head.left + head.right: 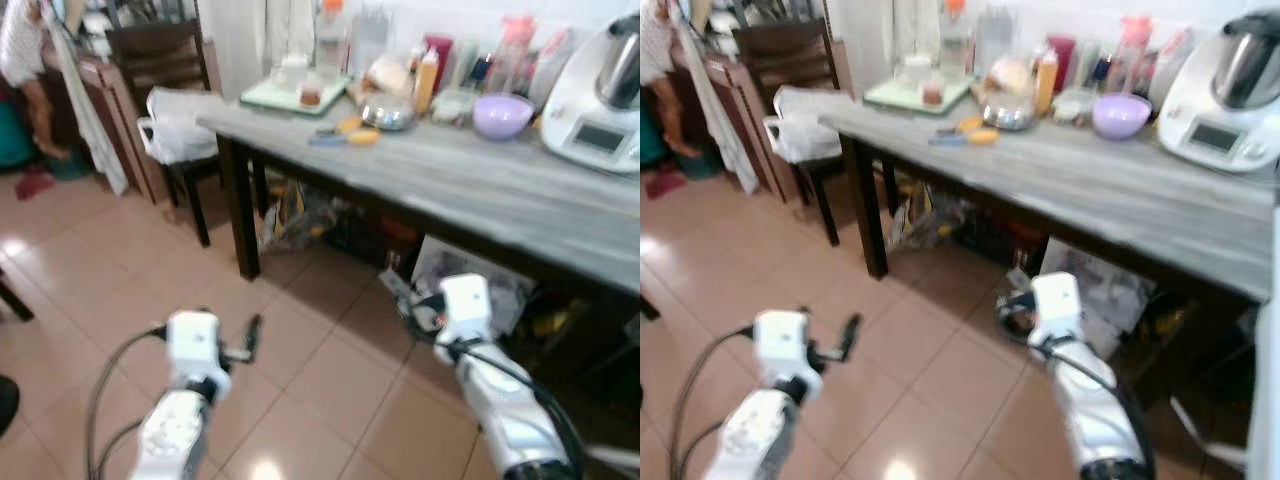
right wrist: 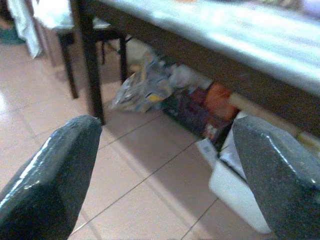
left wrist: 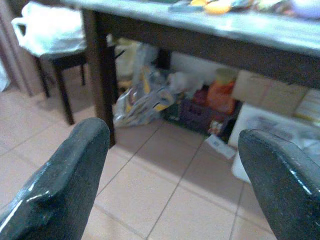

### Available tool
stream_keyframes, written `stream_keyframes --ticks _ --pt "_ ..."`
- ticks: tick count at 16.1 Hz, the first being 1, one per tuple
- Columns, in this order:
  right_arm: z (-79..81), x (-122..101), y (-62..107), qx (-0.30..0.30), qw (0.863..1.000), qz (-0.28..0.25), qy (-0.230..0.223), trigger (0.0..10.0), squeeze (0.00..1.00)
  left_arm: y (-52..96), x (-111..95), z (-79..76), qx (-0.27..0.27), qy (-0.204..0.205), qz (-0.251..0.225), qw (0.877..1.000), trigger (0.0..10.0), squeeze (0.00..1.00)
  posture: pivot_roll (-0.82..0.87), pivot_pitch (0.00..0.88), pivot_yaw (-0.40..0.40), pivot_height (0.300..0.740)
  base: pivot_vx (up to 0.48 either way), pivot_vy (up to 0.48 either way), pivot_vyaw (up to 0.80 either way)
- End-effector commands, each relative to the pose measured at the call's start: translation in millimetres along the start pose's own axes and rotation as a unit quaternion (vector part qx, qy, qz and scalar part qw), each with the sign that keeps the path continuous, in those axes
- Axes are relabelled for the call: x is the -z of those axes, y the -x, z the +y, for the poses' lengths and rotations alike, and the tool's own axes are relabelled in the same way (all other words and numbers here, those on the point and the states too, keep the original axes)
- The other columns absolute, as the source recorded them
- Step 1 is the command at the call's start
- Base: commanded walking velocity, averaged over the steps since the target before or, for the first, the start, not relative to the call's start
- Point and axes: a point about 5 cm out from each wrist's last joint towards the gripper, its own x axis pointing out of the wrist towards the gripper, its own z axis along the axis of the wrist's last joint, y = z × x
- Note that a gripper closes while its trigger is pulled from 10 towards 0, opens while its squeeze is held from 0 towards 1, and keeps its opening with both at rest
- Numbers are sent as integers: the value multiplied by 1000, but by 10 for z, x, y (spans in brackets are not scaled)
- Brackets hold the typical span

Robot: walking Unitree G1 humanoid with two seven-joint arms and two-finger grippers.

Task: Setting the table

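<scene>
A long grey table [image 1: 480, 190] on dark legs stands ahead of me. At its back sit a purple bowl [image 1: 502, 115], a metal bowl [image 1: 388, 112], a tray [image 1: 262, 98] with jars, several bottles [image 1: 428, 78] and a white kitchen machine [image 1: 600, 100]. Orange-handled utensils [image 1: 345, 132] lie near the table's left end. Both arms reach forward at about table-top height, short of the table. My left gripper [image 3: 172, 135] is open and holds nothing. My right gripper [image 2: 165, 125] is open too, pointing at the space under the table.
A dark chair [image 1: 190, 175] carrying a white plastic bag [image 1: 180, 125] stands at the table's left end. Bags [image 1: 300, 220] and boxes [image 1: 470, 280] are piled under the table. A person [image 1: 25, 60] stands far left by a wooden cabinet [image 1: 110, 90].
</scene>
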Motion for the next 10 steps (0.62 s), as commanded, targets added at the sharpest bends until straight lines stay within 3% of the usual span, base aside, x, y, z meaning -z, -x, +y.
stream_keyframes --ticks 1,5,9,10 --pt "71 -30 -31 -7 1000 -7 -3 10000 0 11 -19 115 -16 -9 2 1000 10000 0 -120 0 4 740 0 -259 0" --pt "88 -25 -36 -4 1000 -9 -7 10000 0 2 -29 140 -15 -12 2 1000 10000 0 -120 0 13 740 0 -190 0" --pt "92 -13 -37 0 1000 -10 -11 10000 0 -3 -54 162 -17 -17 -4 1000 10000 0 -123 0 26 740 0 0 -800" --pt "94 -9 -34 1 1000 -10 -12 10000 0 -11 -64 162 -15 -24 -6 1000 10000 0 -125 0 29 740 0 0 0"
